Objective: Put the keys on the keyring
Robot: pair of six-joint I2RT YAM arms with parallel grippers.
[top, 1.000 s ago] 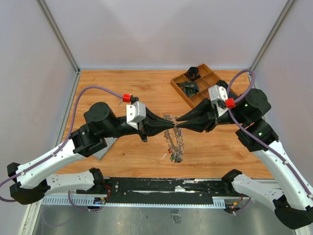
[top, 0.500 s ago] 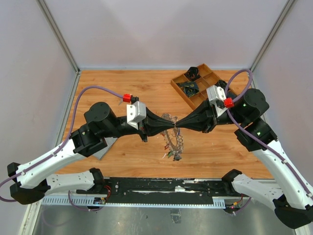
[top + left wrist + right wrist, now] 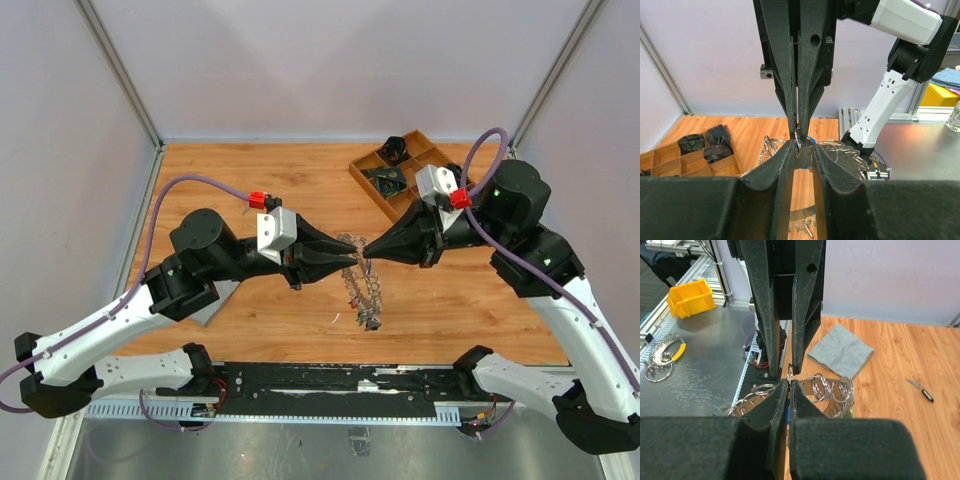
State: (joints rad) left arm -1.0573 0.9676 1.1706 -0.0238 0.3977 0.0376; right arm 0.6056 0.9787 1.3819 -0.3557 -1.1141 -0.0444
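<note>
2 black grippers meet tip to tip above the middle of the wooden table (image 3: 250, 190); nearest the arm bases, a grey square cloth (image 3: 215, 303) lies flat on the boards, partly under the left arm; a small loose silver key with a dark tag (image 3: 921, 390) lies on the wood well apart from the cloth.

The keyring (image 3: 362, 290), a large silver metal ring crowded with small silvery keys and coils, sits between and below the 2 grippers, trailing toward the near edge; whether its lower end touches the table cannot be told.

The left gripper (image 3: 348, 258) has its jaws parted with a narrow gap and nothing clamped; its fingertips flank a small silver loop (image 3: 790, 373) at the upper edge of the keyring.

The right gripper (image 3: 365, 252) is pinched closed on that loop, its 2 fingers pressed together.

Farthest back, at the right rear, a brown wooden compartment tray (image 3: 365, 185) holds several dark items, well apart from the keyring.
</note>
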